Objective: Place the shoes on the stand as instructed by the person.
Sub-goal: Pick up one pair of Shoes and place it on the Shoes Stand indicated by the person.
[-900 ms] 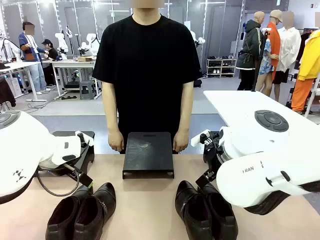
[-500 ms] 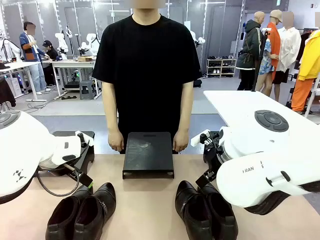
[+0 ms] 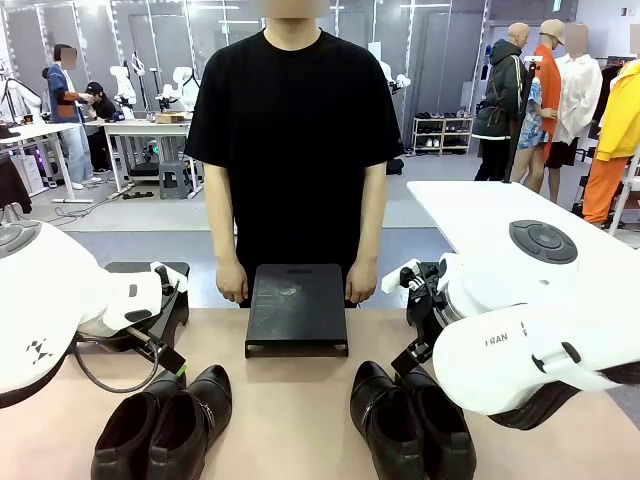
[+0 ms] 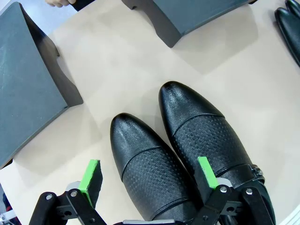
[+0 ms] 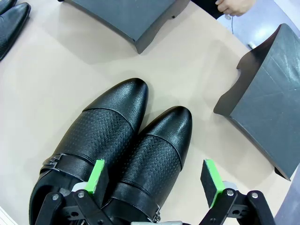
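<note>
Two pairs of glossy black shoes lay on the beige table (image 3: 290, 400) in the lower part of the front view: the left pair (image 3: 165, 425) at lower left and the right pair (image 3: 410, 420) at lower right, toes toward the top of the frame. The middle stand (image 3: 297, 308), dark and low, sat at frame centre on the table's far edge. The person (image 3: 295, 130) in a black T-shirt stood behind it, one hand (image 3: 231, 283) beside its left far corner and the other hand (image 3: 361, 285) beside its right. The left stand (image 3: 175, 312) sat at mid left, partly behind my left arm.

In the left wrist view my left gripper (image 4: 147, 173) hung empty at bottom centre with its jaws spread wide over the left pair. One green pad was above bare table at lower left and the other above the right-hand shoe, with the left-hand shoe between them.

In the right wrist view my right gripper (image 5: 153, 178) was likewise spread and empty above the right pair. The right stand (image 5: 267, 108) lay at the right edge of that frame.

Whether any pad touched leather, I could not tell
</note>
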Tool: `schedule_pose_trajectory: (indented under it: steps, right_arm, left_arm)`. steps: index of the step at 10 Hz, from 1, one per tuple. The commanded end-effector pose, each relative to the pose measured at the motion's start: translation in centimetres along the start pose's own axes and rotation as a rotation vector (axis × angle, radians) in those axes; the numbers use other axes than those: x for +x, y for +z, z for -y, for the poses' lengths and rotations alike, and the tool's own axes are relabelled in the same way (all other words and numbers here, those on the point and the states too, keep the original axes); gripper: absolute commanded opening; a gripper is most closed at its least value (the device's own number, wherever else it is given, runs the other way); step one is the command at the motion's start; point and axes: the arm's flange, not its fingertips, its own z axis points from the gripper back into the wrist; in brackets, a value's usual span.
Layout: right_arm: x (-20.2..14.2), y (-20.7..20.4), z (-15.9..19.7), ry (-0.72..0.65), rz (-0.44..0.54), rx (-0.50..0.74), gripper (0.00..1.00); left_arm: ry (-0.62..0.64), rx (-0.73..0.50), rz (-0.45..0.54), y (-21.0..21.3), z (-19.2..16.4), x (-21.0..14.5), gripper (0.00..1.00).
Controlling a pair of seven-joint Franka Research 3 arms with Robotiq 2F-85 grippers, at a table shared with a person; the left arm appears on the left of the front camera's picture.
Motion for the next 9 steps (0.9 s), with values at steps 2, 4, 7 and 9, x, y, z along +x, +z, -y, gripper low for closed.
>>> schedule_pose_trajectory:
  steps: [2, 4, 7, 9]
  right_arm:
    - [1.5, 1.4, 0.8, -0.022, -0.001, 0.014, 1.00]
    - [3.7, 4.4, 1.8, -0.046, -0.017, 0.056, 1.00]
    - [4.3, 9.8, 4.3, -0.123, 0.030, 0.171, 1.00]
    - [1.9, 11.9, 8.1, -0.237, 0.030, 0.396, 1.00]
  left_arm:
    - [-0.055, 0.038, -0.001, 1.5, -0.4, 1.4, 1.00]
    - [-0.004, -0.045, -0.042, 4.9, -1.7, 3.5, 1.00]
    - [0.084, -0.300, -0.021, 9.6, -4.7, 4.1, 1.00]
    - [0.159, -0.570, 0.019, 12.2, -8.7, 1.9, 1.00]
